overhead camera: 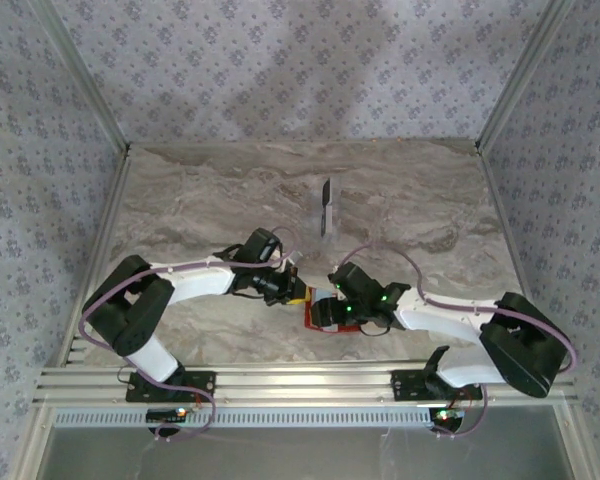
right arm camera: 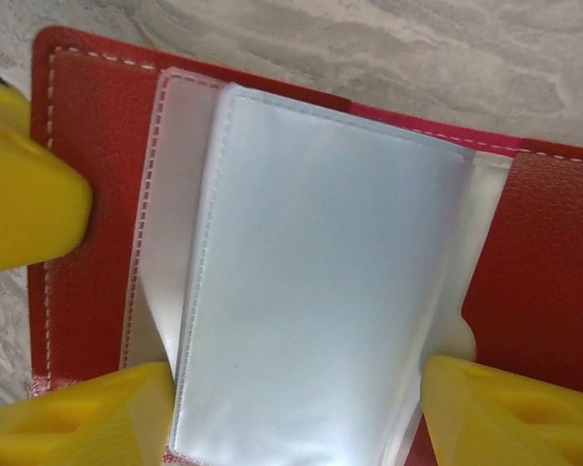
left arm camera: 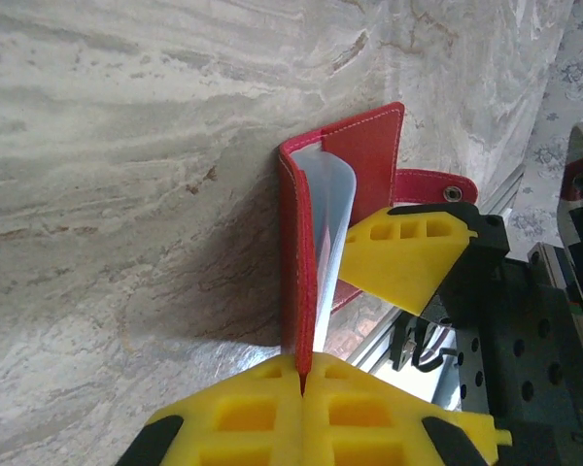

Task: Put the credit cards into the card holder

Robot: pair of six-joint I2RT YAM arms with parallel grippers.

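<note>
Two end effectors work one wallet (left arm camera: 364,155), which lies open at the near middle of the table (overhead camera: 200,200), just ahead of the arm bases. Left end effector (left arm camera: 301,381): clamped on the edge of one red cover, holding it upright. Right end effector (right arm camera: 296,379): fingers wide, astride the clear sleeves (right arm camera: 321,272), gripping nothing I can see.

Risks, biggest first:
1. Neither end effector holds a card. A thin dark card (overhead camera: 326,208), apparently on edge, stands well apart toward the far side. The right arm would have to leave to fetch it, and the sleeves would likely flop shut.
2. The left grip is on a thin edge. A push from the right fingers could pull the cover free, so the wallet closes or skids.
3. The sleeves look slick and limp. A card corner could catch a sleeve mouth and buckle it.
4. The fingers sit close together and could collide if either shifts.

Room: patterned walls (overhead camera: 280,60) on three sides, metal frame.
Table: marbled beige, smooth, probably low friction.
</note>
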